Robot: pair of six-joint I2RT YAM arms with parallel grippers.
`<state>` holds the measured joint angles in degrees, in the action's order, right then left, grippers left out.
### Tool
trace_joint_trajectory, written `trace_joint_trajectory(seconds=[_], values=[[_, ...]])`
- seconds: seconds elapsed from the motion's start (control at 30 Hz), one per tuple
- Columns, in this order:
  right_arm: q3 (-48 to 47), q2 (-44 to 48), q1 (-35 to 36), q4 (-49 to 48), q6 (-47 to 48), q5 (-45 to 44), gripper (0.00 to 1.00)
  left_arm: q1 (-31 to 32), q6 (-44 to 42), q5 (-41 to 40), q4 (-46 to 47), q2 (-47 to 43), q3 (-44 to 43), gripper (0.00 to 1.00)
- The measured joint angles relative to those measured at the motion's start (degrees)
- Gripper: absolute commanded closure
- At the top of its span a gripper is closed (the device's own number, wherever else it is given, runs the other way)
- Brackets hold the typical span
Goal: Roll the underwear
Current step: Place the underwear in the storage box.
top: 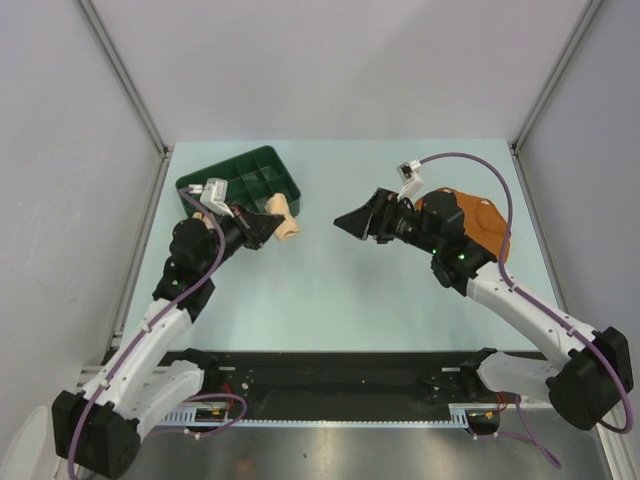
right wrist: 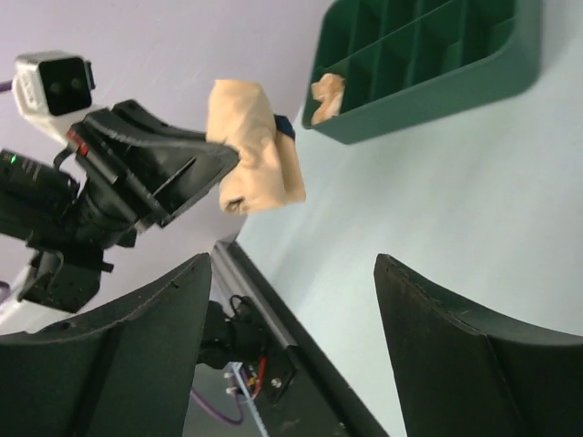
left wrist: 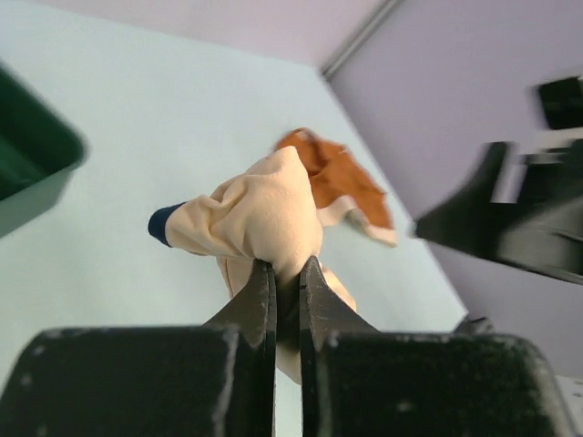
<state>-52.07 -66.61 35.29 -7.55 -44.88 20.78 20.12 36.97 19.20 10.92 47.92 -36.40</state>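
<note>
We count 3 garments, 1 tray, 2 arms. L jaws are clamped on the peach underwear (left wrist: 264, 218), a rolled bundle held up off the desk (top: 330, 290), just beside the green tray (top: 270, 160). R jaws stand wide apart w/ nothing in them, facing the bundle across a gap. The rust-orange underwear (top: 485, 225) lies on the desk under the R arm. 1 pale piece (right wrist: 326, 94) sits in a tray compartment; we can't tell which garment.

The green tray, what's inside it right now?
A bit of peach cloth shows in one end compartment of the green tray; the other compartments in view look empty. The dividers hide some floors, and the left arm covers a corner from above.
</note>
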Motion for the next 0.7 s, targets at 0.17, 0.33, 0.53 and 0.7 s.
trace_joint_trajectory(seconds=[0.17, 0.33, 0.53, 0.7], values=[[0.0, 2.1, -0.57, 4.5, 4.74, -2.51, 0.24, -9.4, -5.51, 2.78, -1.66, 12.74, -4.72, 1.0], [0.0, 2.19, -0.57, 8.59, 7.74, -3.61, 0.24, -19.76, -6.64, 6.64, 1.79, 28.17, -9.46, 1.0], [0.0, 3.23, -0.87, 10.97, 10.47, -4.07, 0.24, -24.72, -11.26, 6.34, -1.73, 43.85, -23.93, 1.0], [0.0, 3.72, -1.29, 12.41, 11.5, -4.63, 0.24, -25.57, -14.23, 7.02, -2.91, 50.71, -31.02, 1.0]])
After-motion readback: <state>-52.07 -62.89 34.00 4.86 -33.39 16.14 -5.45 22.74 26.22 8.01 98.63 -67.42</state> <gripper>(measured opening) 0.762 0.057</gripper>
